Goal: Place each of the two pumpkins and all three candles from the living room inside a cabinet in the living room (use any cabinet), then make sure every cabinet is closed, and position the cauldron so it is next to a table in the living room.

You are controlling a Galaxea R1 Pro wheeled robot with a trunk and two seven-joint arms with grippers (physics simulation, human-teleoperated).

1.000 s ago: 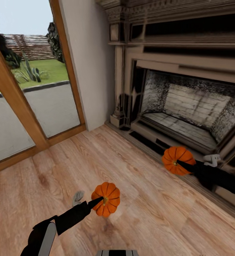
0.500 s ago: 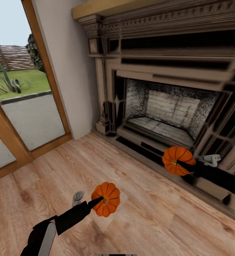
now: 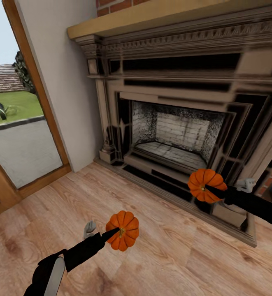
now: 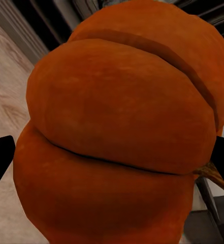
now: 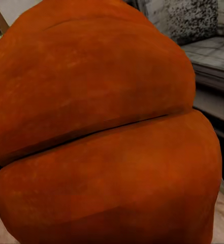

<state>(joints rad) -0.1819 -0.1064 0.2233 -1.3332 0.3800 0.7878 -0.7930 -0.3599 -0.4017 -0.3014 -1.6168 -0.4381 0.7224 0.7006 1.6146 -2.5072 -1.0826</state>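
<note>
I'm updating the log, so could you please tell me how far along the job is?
Done: nothing looks stored yet. In hand: the left gripper holds one pumpkin and the right gripper holds the other pumpkin, both above the wooden floor before the fireplace. Left: stowing both, the candles, closing cabinets, placing the cauldron.

Light wooden plank floor (image 3: 160,250) carries the fireplace (image 3: 181,123) base.

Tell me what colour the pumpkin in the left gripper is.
Orange, with ribbed segments; the pumpkin shows best in the left wrist view.
</note>
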